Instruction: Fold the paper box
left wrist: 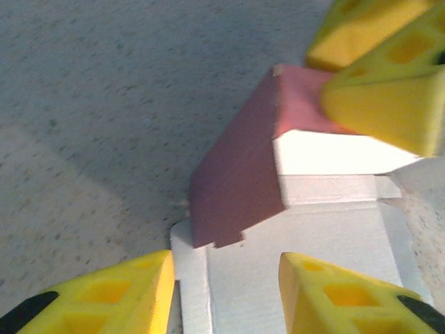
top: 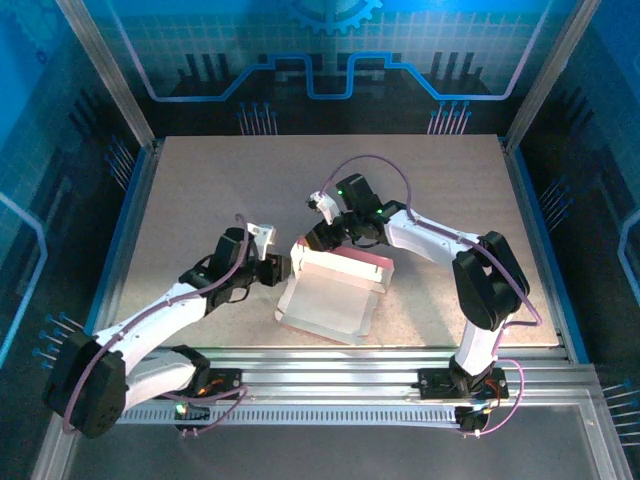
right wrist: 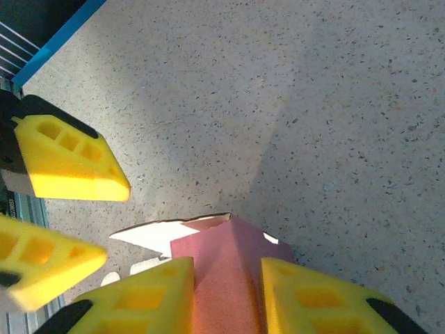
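Note:
The paper box (top: 335, 290) lies mid-table, half raised: pink outside, whitish inside, with a back wall standing and flaps spread toward the near edge. My right gripper (top: 318, 238) is at its far-left corner. In the right wrist view the right gripper (right wrist: 228, 300) is part open around that pink corner ridge (right wrist: 229, 257). My left gripper (top: 285, 268) is at the box's left side. In the left wrist view the left gripper (left wrist: 226, 292) is open, its fingers (left wrist: 111, 296) straddling the whitish floor panel (left wrist: 278, 236) and side flap, with the folded pink corner (left wrist: 236, 174) just ahead.
The speckled table (top: 200, 180) is bounded by blue-edged frame rails left and right. A ribbed aluminium rail (top: 380, 365) carrying both arm bases runs along the near edge. The right arm's elbow (top: 485, 275) rises to the right of the box.

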Action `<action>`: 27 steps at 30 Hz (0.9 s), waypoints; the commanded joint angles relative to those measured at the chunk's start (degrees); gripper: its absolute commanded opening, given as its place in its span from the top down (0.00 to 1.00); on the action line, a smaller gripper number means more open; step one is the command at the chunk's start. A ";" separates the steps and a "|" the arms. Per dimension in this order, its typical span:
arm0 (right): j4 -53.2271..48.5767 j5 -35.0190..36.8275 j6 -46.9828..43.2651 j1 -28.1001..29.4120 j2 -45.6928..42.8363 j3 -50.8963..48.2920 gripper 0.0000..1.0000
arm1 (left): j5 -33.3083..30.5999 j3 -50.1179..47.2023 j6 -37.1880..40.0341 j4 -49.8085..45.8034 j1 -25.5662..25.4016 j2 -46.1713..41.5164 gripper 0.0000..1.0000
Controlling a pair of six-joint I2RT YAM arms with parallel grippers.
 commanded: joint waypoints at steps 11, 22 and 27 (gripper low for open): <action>-1.57 -0.65 0.52 -0.66 2.02 -0.79 0.70 | 3.38 1.56 -0.13 3.81 5.38 10.19 0.52; -1.28 -0.17 0.92 -0.70 2.20 -0.97 0.70 | 10.95 2.27 3.49 10.28 5.24 13.72 0.48; -1.18 -0.21 1.19 -0.68 2.35 -0.71 0.70 | 11.31 2.30 4.44 10.42 4.07 14.22 0.45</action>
